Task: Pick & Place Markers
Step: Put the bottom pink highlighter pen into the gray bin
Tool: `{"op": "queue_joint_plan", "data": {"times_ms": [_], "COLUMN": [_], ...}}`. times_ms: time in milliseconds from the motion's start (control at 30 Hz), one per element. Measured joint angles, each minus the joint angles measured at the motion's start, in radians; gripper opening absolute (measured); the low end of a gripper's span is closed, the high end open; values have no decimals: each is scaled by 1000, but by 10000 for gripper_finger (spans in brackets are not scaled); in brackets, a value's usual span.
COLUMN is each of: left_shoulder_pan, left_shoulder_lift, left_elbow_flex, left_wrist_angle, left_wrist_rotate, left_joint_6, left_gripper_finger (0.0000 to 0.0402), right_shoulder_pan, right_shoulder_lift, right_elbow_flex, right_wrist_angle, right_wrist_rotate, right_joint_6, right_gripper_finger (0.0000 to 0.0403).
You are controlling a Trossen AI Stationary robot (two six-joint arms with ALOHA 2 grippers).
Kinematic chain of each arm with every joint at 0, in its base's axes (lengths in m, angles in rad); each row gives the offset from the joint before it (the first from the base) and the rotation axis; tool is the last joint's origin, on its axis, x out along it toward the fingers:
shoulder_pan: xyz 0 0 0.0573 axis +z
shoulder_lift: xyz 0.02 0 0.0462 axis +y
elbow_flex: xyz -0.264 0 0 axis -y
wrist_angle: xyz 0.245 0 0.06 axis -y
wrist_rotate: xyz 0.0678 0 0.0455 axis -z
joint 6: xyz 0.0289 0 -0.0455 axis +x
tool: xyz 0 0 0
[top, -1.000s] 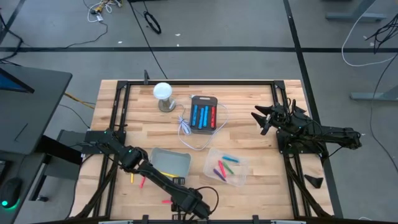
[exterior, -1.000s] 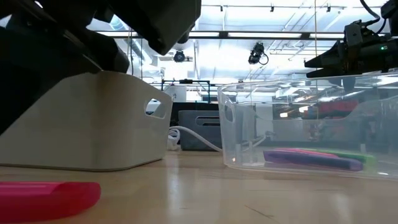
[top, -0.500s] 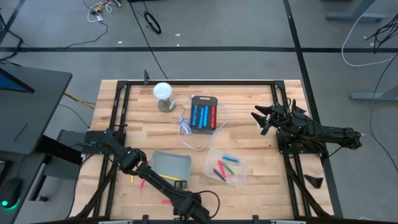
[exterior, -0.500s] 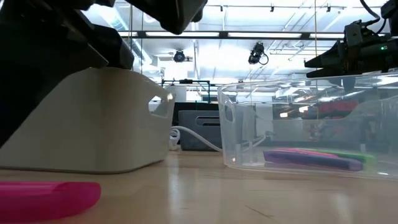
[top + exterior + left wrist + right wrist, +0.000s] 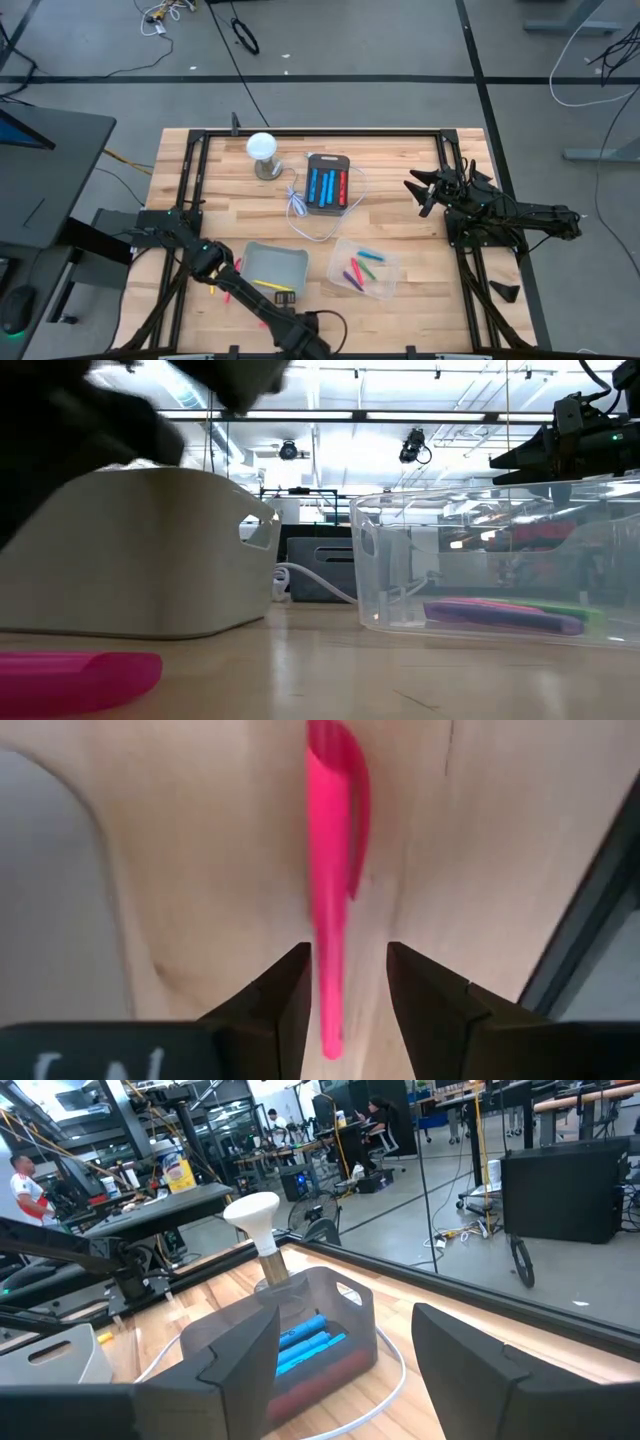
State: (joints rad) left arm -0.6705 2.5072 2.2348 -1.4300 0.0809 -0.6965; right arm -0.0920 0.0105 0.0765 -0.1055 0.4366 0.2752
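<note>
A pink marker (image 5: 330, 870) lies flat on the wooden table near its near edge; it also shows in the low view (image 5: 70, 680). My left gripper (image 5: 348, 970) points straight down over it, open, one finger on either side of the marker's end, with no touch that I can see. In the high view this gripper (image 5: 298, 335) hides part of the marker. Yellow (image 5: 212, 288) and red (image 5: 228, 296) markers lie on the table beside the left arm. My right gripper (image 5: 425, 190) waits open at the table's right side.
A beige bin (image 5: 272, 262) holding a yellow marker (image 5: 270, 285) stands just beyond my left gripper. A clear container (image 5: 362, 268) holds several markers. A dark case (image 5: 328, 185) with blue and red markers, a white coiled cable (image 5: 298, 205) and a white lamp (image 5: 262, 150) stand farther back.
My left gripper has moved a little toward the table's left along the near edge, still pointing down, coming over the pink marker. The marker has stayed where it was.
</note>
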Motion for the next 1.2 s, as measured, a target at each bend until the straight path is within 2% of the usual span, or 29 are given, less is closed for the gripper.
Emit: {"op": "queue_joint_plan", "data": {"times_ms": [267,500,600,767,867,1200], "left_shoulder_pan": [-23,-25,-28,-29,-28,-17], "left_shoulder_lift": [-2,-2,0,0,0,5], "left_elbow_flex": [-48,-49,-49,-49,-49,-23], "left_wrist_angle": [2,35,42,45,42,-8], "left_wrist_rotate": [-23,12,26,31,47,19], "left_joint_6": [-16,2,4,9,27,15], "left_gripper_finger": [140,137,116,52,26,33], "right_shoulder_pan": [0,0,0,0,0,0], "right_shoulder_lift": [0,0,0,0,0,0], "right_elbow_flex": [0,0,0,0,0,0], "right_wrist_angle": [0,0,0,0,0,0], "right_wrist_rotate": [0,0,0,0,0,0], "right_joint_6": [0,0,0,0,0,0], "right_gripper_finger": [231,231,231,231,231,231]}}
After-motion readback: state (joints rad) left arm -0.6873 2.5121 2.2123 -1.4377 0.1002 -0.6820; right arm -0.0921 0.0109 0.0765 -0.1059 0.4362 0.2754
